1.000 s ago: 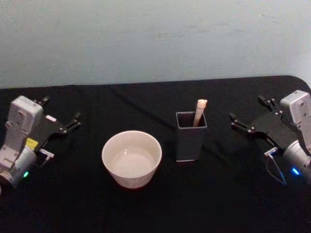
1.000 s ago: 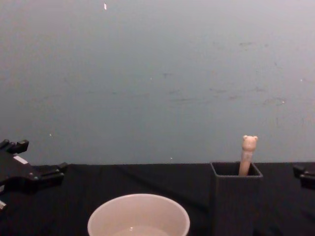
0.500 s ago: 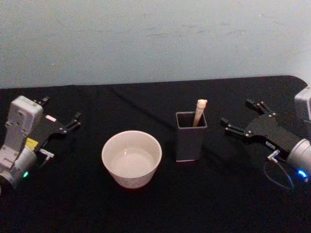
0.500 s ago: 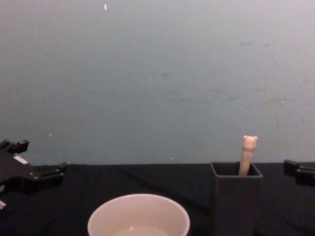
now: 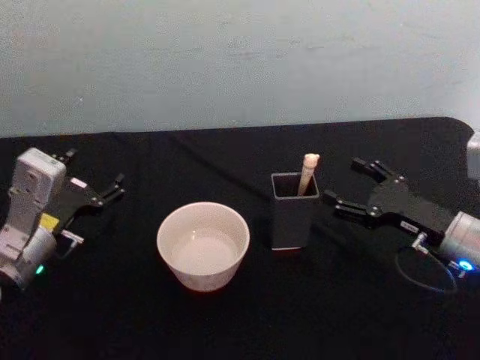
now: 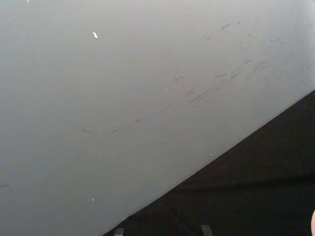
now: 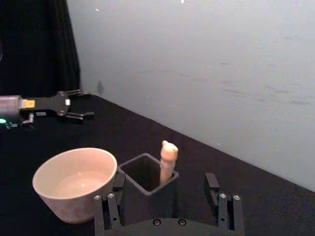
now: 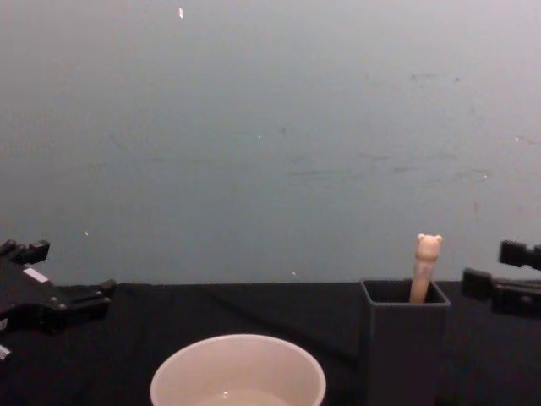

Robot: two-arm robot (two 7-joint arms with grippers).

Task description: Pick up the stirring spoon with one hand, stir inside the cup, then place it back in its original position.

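Black tabletop (image 5: 337, 300) shows between wide-spread right gripper (image 5: 343, 181) and holder (image 5: 289, 222).

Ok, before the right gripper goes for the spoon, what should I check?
1. Right gripper open: ok, jaws spread.
2. Stirring spoon standing in the dark holder, bear head above the rim: ok.
3. Right gripper around the spoon handle: not ok, it is beside the holder, apart from it.
4. Cup upright, apart from the holder: ok.
5. Left gripper parked far left, away from the cup: ok.
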